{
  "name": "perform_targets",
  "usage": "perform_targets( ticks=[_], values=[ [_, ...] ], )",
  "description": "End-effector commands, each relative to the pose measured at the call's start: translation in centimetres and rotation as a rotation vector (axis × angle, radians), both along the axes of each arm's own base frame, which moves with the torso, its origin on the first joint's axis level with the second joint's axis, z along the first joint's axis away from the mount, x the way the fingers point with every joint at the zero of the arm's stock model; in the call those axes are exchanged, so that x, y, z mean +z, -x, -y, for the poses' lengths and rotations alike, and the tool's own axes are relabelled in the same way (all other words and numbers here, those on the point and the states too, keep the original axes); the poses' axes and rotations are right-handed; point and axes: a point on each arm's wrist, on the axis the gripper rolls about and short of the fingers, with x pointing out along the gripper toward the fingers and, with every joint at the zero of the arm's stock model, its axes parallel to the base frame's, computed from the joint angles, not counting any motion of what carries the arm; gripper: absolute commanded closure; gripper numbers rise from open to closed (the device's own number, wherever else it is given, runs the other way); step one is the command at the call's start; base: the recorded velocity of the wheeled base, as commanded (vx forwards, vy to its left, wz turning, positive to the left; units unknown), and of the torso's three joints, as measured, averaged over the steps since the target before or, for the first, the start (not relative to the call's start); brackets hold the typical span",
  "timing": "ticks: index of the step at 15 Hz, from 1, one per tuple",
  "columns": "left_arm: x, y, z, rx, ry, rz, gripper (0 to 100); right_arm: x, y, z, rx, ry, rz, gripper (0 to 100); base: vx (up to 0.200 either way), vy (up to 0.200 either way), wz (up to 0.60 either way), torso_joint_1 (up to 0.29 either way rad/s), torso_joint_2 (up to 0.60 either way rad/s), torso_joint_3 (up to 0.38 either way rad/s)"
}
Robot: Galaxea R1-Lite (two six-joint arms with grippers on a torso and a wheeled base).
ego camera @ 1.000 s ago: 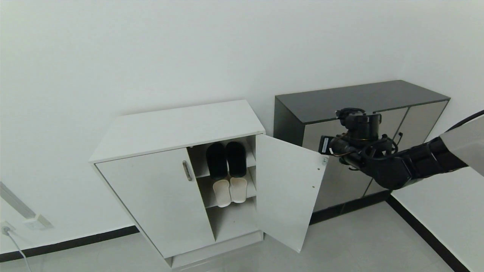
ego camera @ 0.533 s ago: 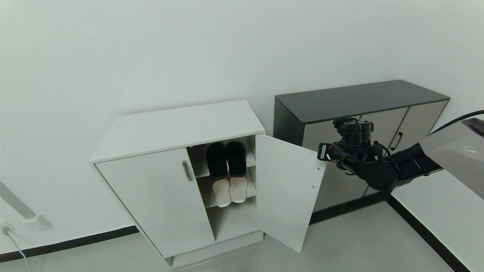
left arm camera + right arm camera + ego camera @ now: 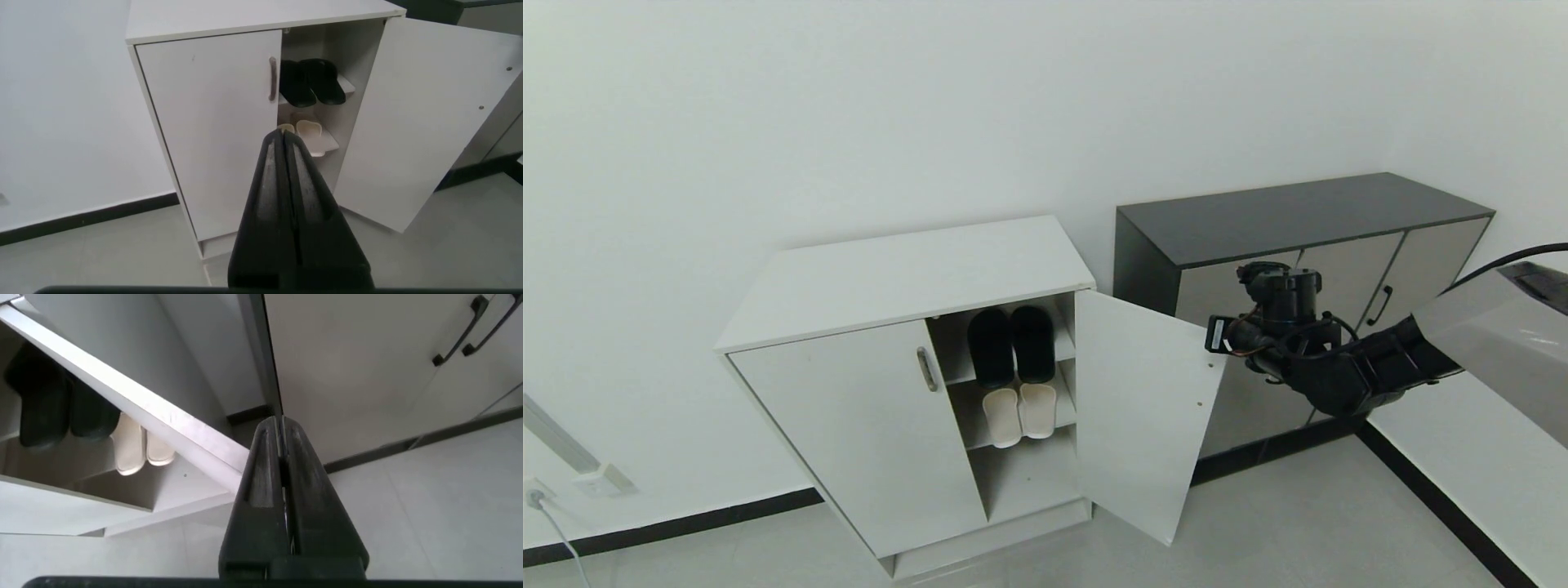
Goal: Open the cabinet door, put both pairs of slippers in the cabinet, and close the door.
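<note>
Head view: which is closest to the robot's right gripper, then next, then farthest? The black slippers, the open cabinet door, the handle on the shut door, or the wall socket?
1. Open cabinet door, right beside the right gripper.
2. Black slippers, on the upper shelf inside the cabinet.
3. Handle, on the shut left door.
4. Wall socket, far left, low on the wall.

The right arm (image 3: 1347,371) is matt black, topped at the wrist by a cylindrical housing (image 3: 1290,290) with thin orange wires (image 3: 1241,347) and a white tag (image 3: 1215,334), and backed by a pale grey shell (image 3: 1486,327) with a black cable (image 3: 1519,253), while the left gripper (image 3: 282,135) and right gripper (image 3: 282,423) are black tapering wedges whose fingers (image 3: 265,180) meet along a thin seam.
</note>
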Motion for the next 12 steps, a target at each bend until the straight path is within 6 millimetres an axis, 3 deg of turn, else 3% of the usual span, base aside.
perform_targets(
  ticks=[1, 6, 10, 12],
  values=[
    [0.0, 0.0, 0.0, 0.000, 0.000, 0.000, 100, 0.1, 0.2, -0.3, 0.006, 0.000, 0.001, 100, 0.000, 0.000, 0.00, 0.000, 0.00, 0.000],
    [0.0, 0.0, 0.0, 0.000, 0.000, 0.000, 100, 0.6, 2.6, -2.8, 0.076, 0.009, -0.014, 100, 0.000, 0.000, 0.00, 0.000, 0.00, 0.000],
    [0.0, 0.0, 0.0, 0.000, 0.000, 0.000, 100, 1.6, 6.7, -6.1, 0.188, 0.013, -0.022, 100, 0.000, 0.000, 0.00, 0.000, 0.00, 0.000],
    [0.0, 0.0, 0.0, 0.000, 0.002, 0.000, 100, 2.4, 8.0, -6.7, 0.204, 0.014, -0.010, 100, 0.000, 0.000, 0.00, 0.000, 0.00, 0.000]
  ],
)
